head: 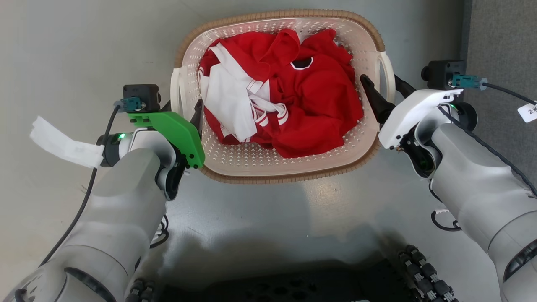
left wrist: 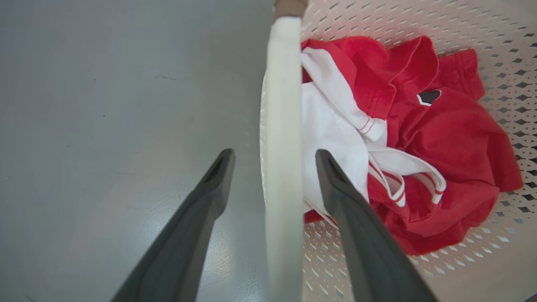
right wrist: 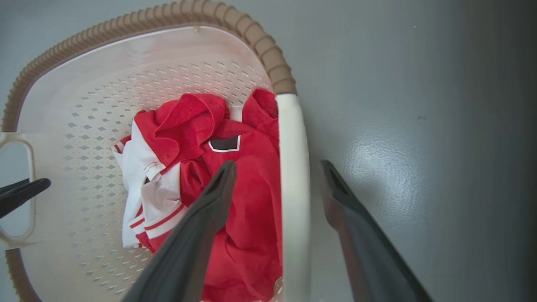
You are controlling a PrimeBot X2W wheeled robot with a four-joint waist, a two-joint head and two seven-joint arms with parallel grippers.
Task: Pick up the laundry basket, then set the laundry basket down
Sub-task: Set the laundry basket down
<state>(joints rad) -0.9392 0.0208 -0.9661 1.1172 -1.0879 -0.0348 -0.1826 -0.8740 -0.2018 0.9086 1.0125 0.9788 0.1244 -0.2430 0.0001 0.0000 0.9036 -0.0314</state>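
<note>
The basket (head: 285, 16) stands on the grey floor (head: 272, 218), centred ahead of us between both arms. It holds crumpled red and white clothes (head: 310, 100). Our left gripper (head: 188, 112) straddles the left handle (head: 176, 90) — one finger inside the basket, one outside. Its fingers are apart, and the left wrist view shows a gap on each side of the white bar. Our right gripper (head: 381, 82) straddles the right handle (head: 388, 71) in the same manner: fingers apart, inner finger over the red cloth, outer finger over the floor, neither touching the bar.
</note>
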